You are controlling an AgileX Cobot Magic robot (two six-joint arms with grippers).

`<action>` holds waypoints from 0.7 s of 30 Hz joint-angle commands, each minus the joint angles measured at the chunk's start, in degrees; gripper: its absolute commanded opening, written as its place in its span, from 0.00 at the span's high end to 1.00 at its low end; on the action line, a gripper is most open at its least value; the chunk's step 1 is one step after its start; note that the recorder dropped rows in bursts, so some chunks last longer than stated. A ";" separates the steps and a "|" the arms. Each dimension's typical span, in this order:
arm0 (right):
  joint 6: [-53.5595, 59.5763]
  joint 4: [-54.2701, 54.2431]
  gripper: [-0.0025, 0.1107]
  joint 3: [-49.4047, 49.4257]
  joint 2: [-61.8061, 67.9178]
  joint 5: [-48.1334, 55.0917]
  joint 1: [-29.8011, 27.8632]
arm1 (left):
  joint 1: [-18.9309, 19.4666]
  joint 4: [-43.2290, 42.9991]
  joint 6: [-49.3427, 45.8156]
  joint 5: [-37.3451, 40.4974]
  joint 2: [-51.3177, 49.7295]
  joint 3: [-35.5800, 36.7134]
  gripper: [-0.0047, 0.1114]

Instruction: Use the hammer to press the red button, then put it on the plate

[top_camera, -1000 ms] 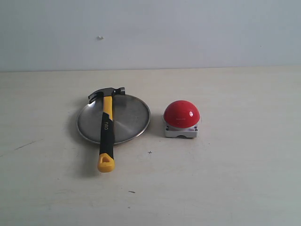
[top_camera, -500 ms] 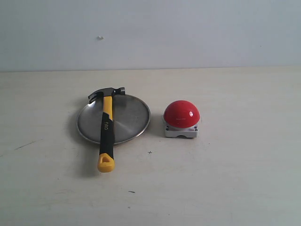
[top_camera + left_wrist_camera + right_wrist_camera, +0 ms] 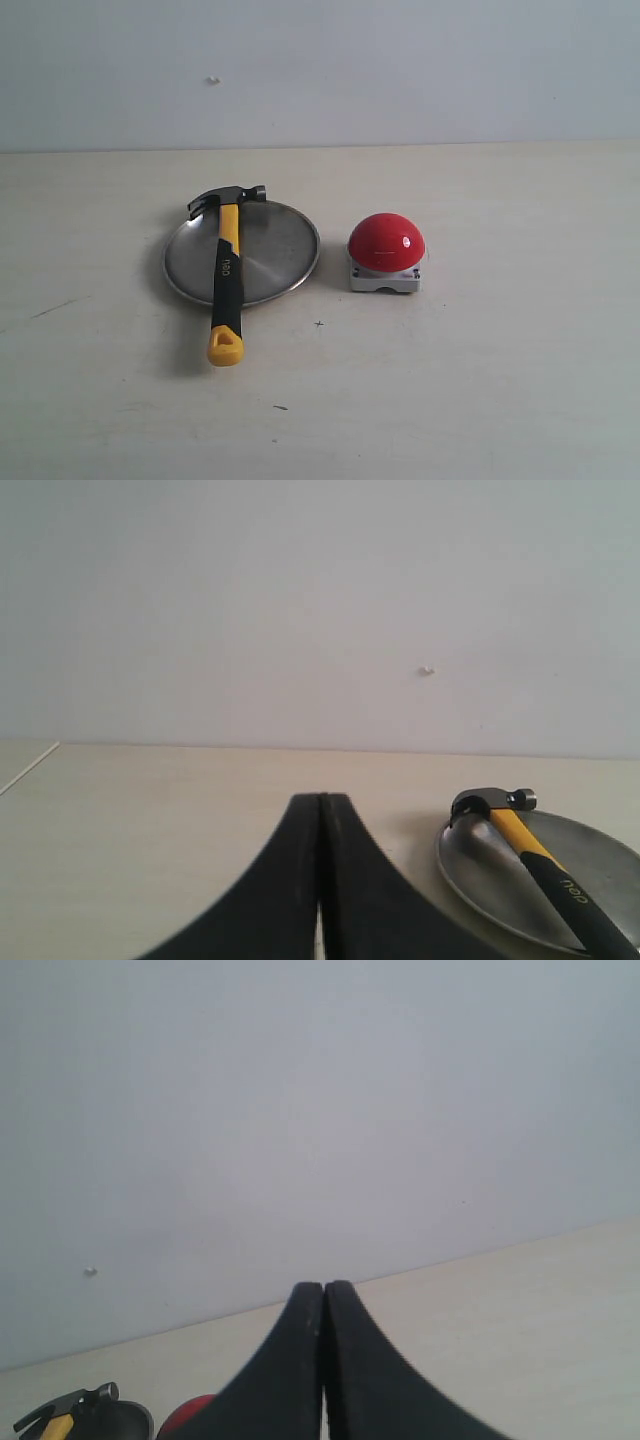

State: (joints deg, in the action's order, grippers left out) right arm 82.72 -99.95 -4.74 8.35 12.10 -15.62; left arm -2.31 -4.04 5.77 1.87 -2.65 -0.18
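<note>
The left gripper [image 3: 321, 800] and right gripper [image 3: 324, 1286] are pinched shut, empty. Ahead of them the hammer [image 3: 226, 270] lies on the round shiny plate [image 3: 280, 250], beside the smooth red button [image 3: 386, 240].

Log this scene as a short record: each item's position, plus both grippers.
hammer: lying across the plate, head at its far rim, yellow handle end sticking out past the near rim
plate: on table, under hammer
red button: right of plate in exterior view, apart, untouched
left gripper: shut, empty
right gripper: shut, empty
</note>
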 commanded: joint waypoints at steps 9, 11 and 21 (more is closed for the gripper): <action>-0.07 0.00 0.98 0.33 -0.31 0.17 -0.18 | -0.27 -0.47 0.46 -0.59 0.23 0.18 0.96; -0.07 0.00 0.98 0.33 -0.31 0.17 -0.18 | -0.27 -0.47 0.46 -0.59 0.23 0.18 0.96; 5.65 0.00 0.98 0.33 -7.03 -6.57 3.72 | -0.27 -0.47 0.46 -0.59 0.23 0.18 0.96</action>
State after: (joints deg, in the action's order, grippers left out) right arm 87.54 -100.05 -4.64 4.03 6.71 -13.25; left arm -2.31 -4.04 5.77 1.87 -2.65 -0.18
